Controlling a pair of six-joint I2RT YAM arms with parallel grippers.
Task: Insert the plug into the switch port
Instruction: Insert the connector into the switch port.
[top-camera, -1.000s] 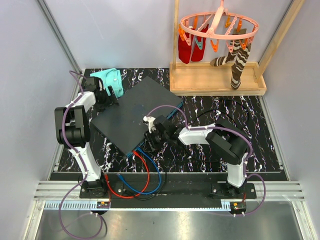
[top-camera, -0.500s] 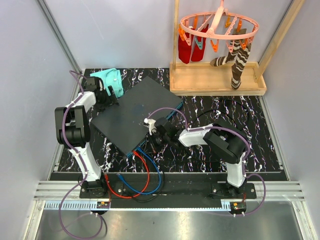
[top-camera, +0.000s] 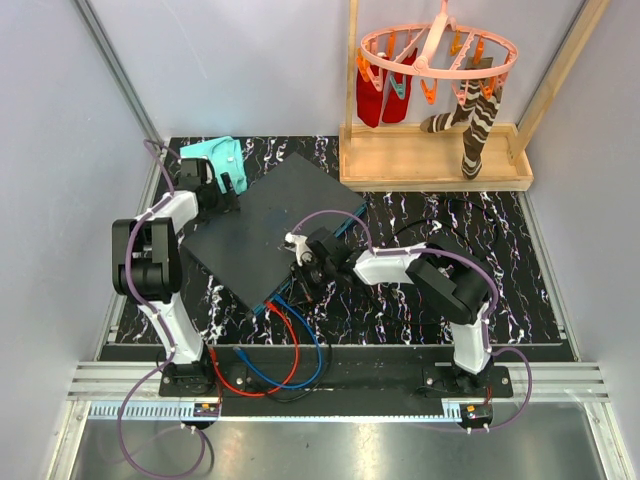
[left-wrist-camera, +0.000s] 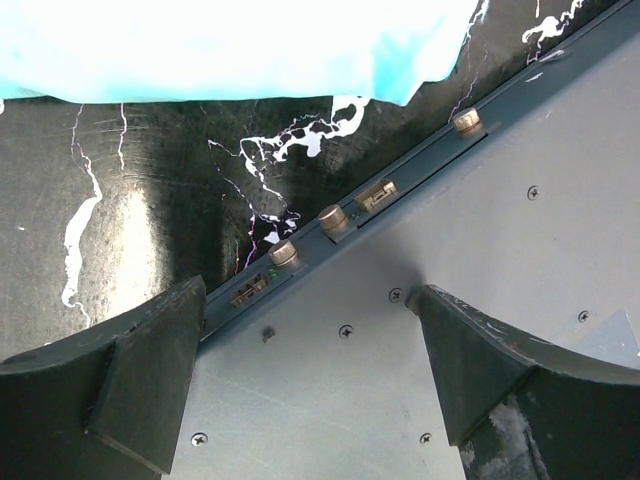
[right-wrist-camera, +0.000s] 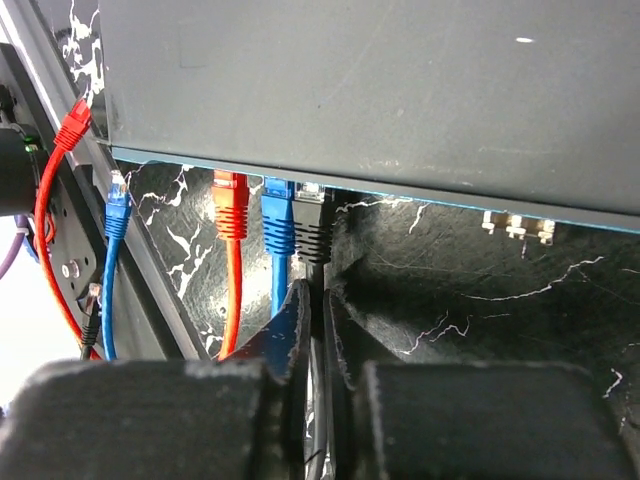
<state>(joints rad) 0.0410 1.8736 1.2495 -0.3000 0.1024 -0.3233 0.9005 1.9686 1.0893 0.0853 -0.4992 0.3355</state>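
The jaws of the right arm (top-camera: 385, 268) have closed since a second ago, and the left arm (top-camera: 170, 212) has edged nearer the far corner of the switch (top-camera: 262, 222). The right jaws now pinch the black cable (right-wrist-camera: 312, 275) just behind its black plug (right-wrist-camera: 311, 225). The plug's tip meets the switch's teal front edge beside a blue plug (right-wrist-camera: 277, 215) and a red plug (right-wrist-camera: 231, 205); whether it is fully seated I cannot tell. The left jaws stand wide, holding nothing, over the switch's rear edge near the teal cloth (left-wrist-camera: 230, 45). The switch lies flat and askew on the counter (top-camera: 450, 215).
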